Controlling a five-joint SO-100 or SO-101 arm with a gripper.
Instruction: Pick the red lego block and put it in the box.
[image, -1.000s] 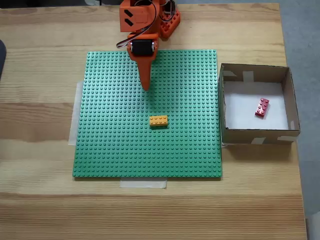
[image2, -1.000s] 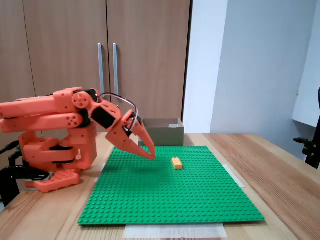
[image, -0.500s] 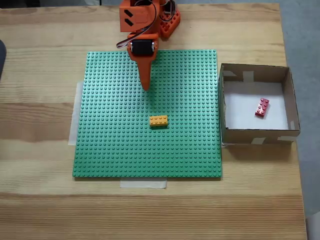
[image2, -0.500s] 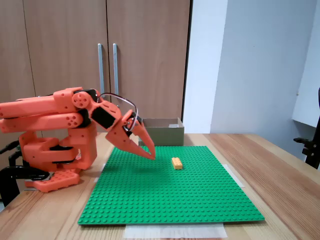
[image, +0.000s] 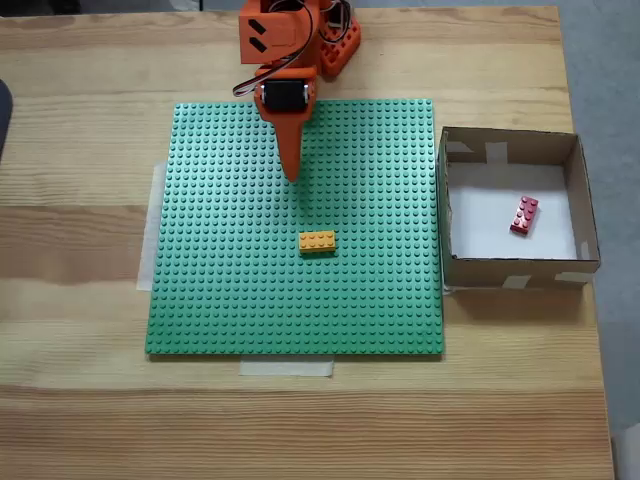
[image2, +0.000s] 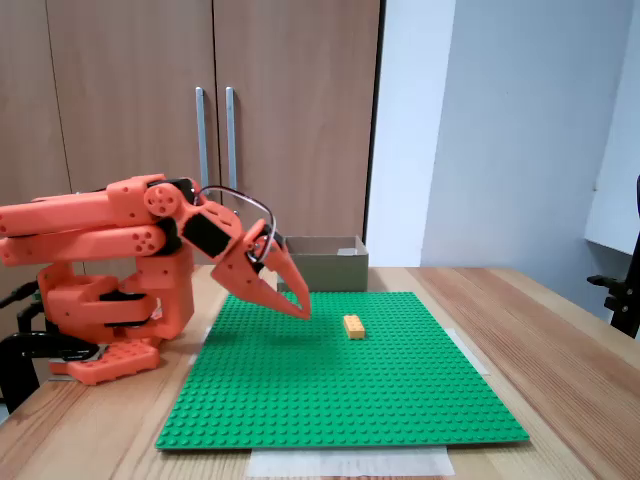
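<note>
Fixed view from above gives me the clearest read: the red lego block (image: 523, 214) lies on the white floor of the box (image: 509, 271), toward the right side and a little tilted, touching none of the walls as far as I can tell. The box sits on the counter (image: 80, 420) just beside the right edge of the green baseplate (image: 230, 300). On the baseplate itself I see one yellow-orange brick (image: 317, 241), near the middle.

My gripper (image: 291, 176) hangs above the upper part of the baseplate, pointing down toward the yellow-orange brick but well apart from it, and well apart from the box too. From the side, the gripper (image2: 301, 311) is poised above the studs with its jaws drawn together to a point and nothing between them. The arm (image2: 110, 230) is folded back low over its base.

My judgement is that the placing step is done: the red block is in the box and the gripper is empty and clear of it. What I think is left is only to park the arm at rest. I would not reach for the yellow-orange brick, since the task does not ask for it, and I would keep any retreat high enough not to brush the baseplate.
</note>
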